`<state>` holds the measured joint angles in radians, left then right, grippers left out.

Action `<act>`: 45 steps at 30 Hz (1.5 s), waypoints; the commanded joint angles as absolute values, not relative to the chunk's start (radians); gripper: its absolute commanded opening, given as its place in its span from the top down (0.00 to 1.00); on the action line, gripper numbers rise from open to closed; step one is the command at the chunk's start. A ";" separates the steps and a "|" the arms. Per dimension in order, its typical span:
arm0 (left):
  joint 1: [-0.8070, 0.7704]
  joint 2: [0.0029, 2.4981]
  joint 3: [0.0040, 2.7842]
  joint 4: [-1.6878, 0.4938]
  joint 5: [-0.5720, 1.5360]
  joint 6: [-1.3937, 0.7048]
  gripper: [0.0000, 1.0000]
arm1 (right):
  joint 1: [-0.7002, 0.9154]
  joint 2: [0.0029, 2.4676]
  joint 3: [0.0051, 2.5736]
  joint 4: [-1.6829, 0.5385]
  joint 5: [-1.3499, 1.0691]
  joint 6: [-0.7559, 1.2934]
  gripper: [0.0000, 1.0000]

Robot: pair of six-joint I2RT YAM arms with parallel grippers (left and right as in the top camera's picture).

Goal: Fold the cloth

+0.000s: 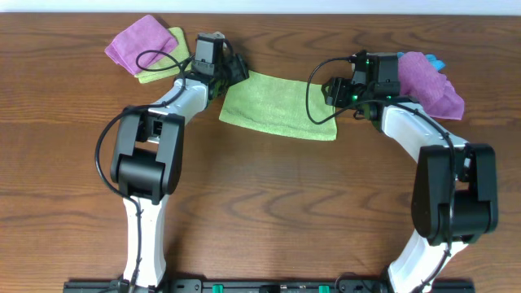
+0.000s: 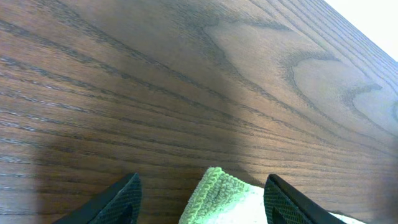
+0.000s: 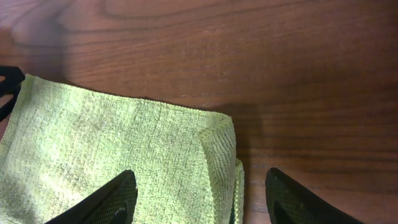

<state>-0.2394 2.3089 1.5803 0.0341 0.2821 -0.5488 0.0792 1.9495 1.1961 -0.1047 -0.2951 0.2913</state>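
Note:
A light green cloth [image 1: 278,104] lies folded into a rectangle in the middle of the wooden table. My left gripper [image 1: 238,72] is open over the cloth's far left corner; in the left wrist view that corner [image 2: 219,193] sits between the two open fingers [image 2: 202,200]. My right gripper [image 1: 332,91] is open over the cloth's right edge; in the right wrist view the doubled edge of the cloth [image 3: 221,168] lies between the open fingers [image 3: 199,199]. Neither gripper is closed on the cloth.
A purple cloth on a green cloth [image 1: 146,47] lies at the far left. A purple cloth over a blue one [image 1: 431,81] lies at the far right, behind my right arm. The table's far edge [image 1: 293,11] runs along the top.

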 commanded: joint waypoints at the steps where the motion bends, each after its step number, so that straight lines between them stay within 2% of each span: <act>1: -0.243 2.357 1.602 0.022 0.296 -0.551 0.37 | 0.087 1.963 1.216 -0.104 -0.292 0.284 0.34; 6: -0.243 2.363 1.602 0.023 0.312 -0.550 0.46 | 0.087 1.963 1.216 -0.104 -0.292 0.284 0.34; 10: -0.241 2.363 1.602 0.028 0.329 -0.550 0.66 | 0.087 1.964 1.216 -0.104 -0.287 0.283 0.34; 23: -0.240 2.363 1.602 0.027 0.357 -0.550 0.94 | 0.088 2.027 1.216 -0.056 -0.276 0.283 0.33; 29: -0.233 2.362 1.602 0.027 0.393 -0.550 0.94 | 0.088 2.049 1.217 -0.014 -0.276 0.303 0.37; 35: -0.223 2.362 1.606 0.027 0.416 -0.550 0.94 | 0.100 2.067 1.217 -0.011 -0.276 0.303 0.49; 42: -0.207 2.361 1.637 0.019 0.455 -0.550 0.94 | 0.113 2.067 1.223 0.010 -0.273 0.302 0.85; 45: -0.196 2.360 1.665 0.004 0.482 -0.549 0.95 | 0.113 2.067 1.236 0.002 -0.274 0.302 0.94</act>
